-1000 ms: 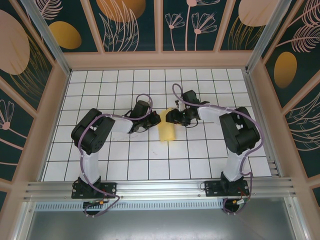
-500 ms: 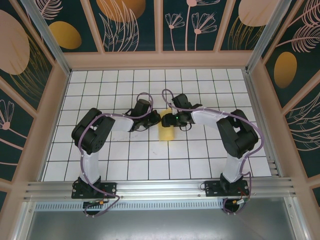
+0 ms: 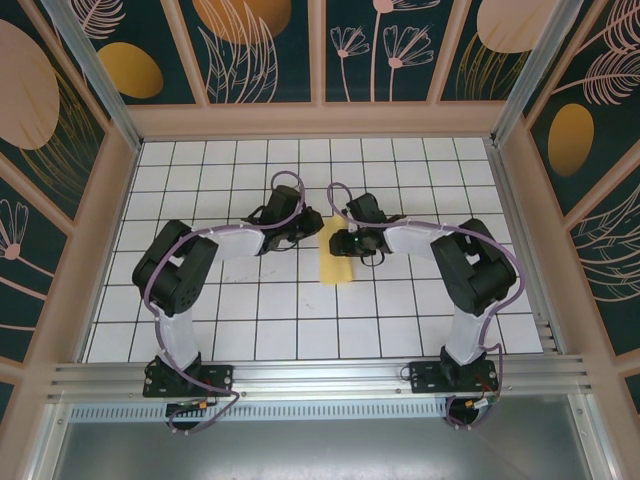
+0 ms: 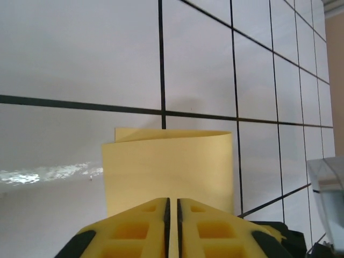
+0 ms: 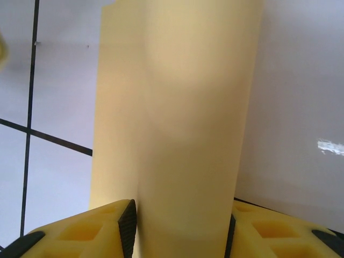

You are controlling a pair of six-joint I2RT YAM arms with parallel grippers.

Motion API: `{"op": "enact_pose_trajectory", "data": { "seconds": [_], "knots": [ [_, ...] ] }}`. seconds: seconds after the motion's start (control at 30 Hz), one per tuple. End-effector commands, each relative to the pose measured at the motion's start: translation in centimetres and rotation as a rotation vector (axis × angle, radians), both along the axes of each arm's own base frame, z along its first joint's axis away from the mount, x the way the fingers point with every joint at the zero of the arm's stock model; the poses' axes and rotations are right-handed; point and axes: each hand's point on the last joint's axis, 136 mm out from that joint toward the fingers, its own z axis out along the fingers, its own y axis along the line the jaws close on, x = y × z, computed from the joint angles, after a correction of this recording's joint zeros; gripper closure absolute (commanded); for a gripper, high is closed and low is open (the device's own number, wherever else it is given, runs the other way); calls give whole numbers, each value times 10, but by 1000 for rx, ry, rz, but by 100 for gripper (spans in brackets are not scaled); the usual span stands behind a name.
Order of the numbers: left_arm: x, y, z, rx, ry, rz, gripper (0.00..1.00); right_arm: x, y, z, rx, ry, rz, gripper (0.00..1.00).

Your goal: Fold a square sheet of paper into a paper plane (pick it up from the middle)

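At the bottom of the left wrist view, the left fingers [image 4: 145, 228] are clenched. Their yellow pads sit side by side with only a thin dark slit between them. Their tips are in front of the square sheet of paper [image 4: 169, 166] in this view. They do not pinch it, but I cannot tell whether they rest against it. The sheet is folded over on itself. Its upper layer bows up in a gentle curve, and a corner of the lower layer peeks out behind it at the upper left.

At the bottom of the right wrist view, the right fingers [image 5: 97, 234] are released and stand well apart. The sheet [image 5: 183, 107] runs away from between them as a long yellow band with a soft lengthwise shade line. The right-hand pad's inner face sits at the band's right edge, and the other pad stands in front of its left part. Whether either pad touches the paper cannot be told.

From above, the two sets of fingers face each other near the middle of the counter [image 3: 250, 300], which is white with a black grid. The left fingers [image 3: 303, 226] are just beside the sheet's far left edge, and the right fingers [image 3: 347, 240] are over its far half. The sheet [image 3: 335, 270] lies between them as a narrow yellow strip, with its near end bare on the tiles. Both arms reach in from bases at the near edge, trailing purple cables [image 3: 285, 190].
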Motion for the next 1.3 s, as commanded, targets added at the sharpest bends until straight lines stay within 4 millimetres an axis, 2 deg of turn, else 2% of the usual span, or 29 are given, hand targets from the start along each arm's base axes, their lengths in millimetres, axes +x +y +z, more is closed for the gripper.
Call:
{"op": "enact_pose_trajectory", "data": {
  "seconds": [0.0,0.2,0.27,0.53,0.67,0.73,1.03,1.07,1.27],
  "knots": [
    [4,17,15,46,-43,59,83,6,-11,-9,5,-15,-82,56],
    [9,42,18,66,-75,143,74,2,-20,-17,51,43,-201,59],
    [4,52,8,77,-61,171,70,0,-22,-21,61,57,-225,59],
    [4,73,7,78,-85,234,59,-6,-24,-31,57,106,-265,60],
    [3,76,9,77,-95,246,55,-10,-30,-39,23,138,-279,61],
    [2,76,9,74,-98,246,53,-6,-40,-43,16,155,-311,60],
    [-1,76,5,92,-117,216,45,-16,-44,-61,-24,218,-295,60],
    [0,77,18,78,-143,220,44,-17,-44,-62,-29,224,-288,59],
    [-2,84,19,92,-151,232,25,-23,-45,-73,-55,259,-266,61]
  ]
}}
